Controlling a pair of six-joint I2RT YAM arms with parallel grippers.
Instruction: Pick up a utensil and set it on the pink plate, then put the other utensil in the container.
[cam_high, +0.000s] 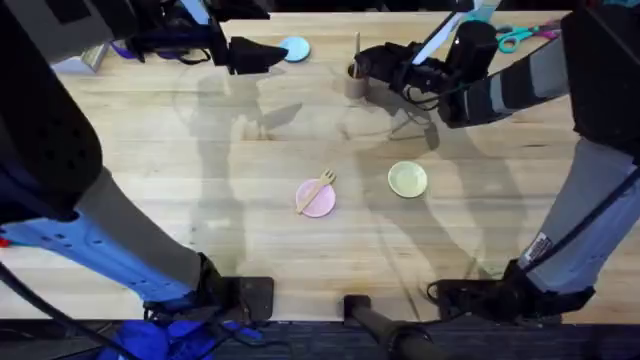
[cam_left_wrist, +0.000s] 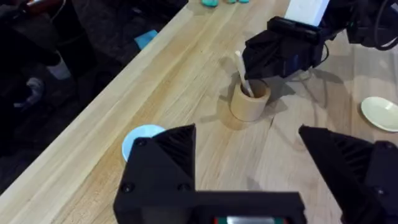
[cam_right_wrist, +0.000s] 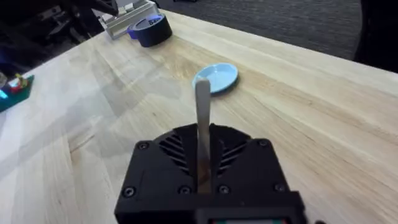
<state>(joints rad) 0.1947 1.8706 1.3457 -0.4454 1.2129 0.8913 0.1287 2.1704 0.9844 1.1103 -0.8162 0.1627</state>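
The wooden fork (cam_high: 322, 184) lies across the pink plate (cam_high: 314, 201) at mid-table. At the back, the brown container (cam_high: 354, 82) holds the wooden spoon (cam_high: 357, 45), whose handle stands up out of it. My right gripper (cam_high: 366, 62) sits right beside the container. In the right wrist view this gripper (cam_right_wrist: 202, 140) is shut on the spoon's handle (cam_right_wrist: 203, 106). The left wrist view shows the container (cam_left_wrist: 250, 103), the spoon handle (cam_left_wrist: 242, 70) and the right gripper (cam_left_wrist: 277, 53) against it. My left gripper (cam_high: 268, 53) hovers open and empty at the back left, its fingers (cam_left_wrist: 168, 149) spread wide.
A pale green dish (cam_high: 407, 179) lies right of the pink plate. A light blue disc (cam_high: 294, 48) rests near the left gripper by the table's far edge. A blue tape roll (cam_right_wrist: 151, 28) and teal scissors (cam_high: 515, 38) lie at the far edge.
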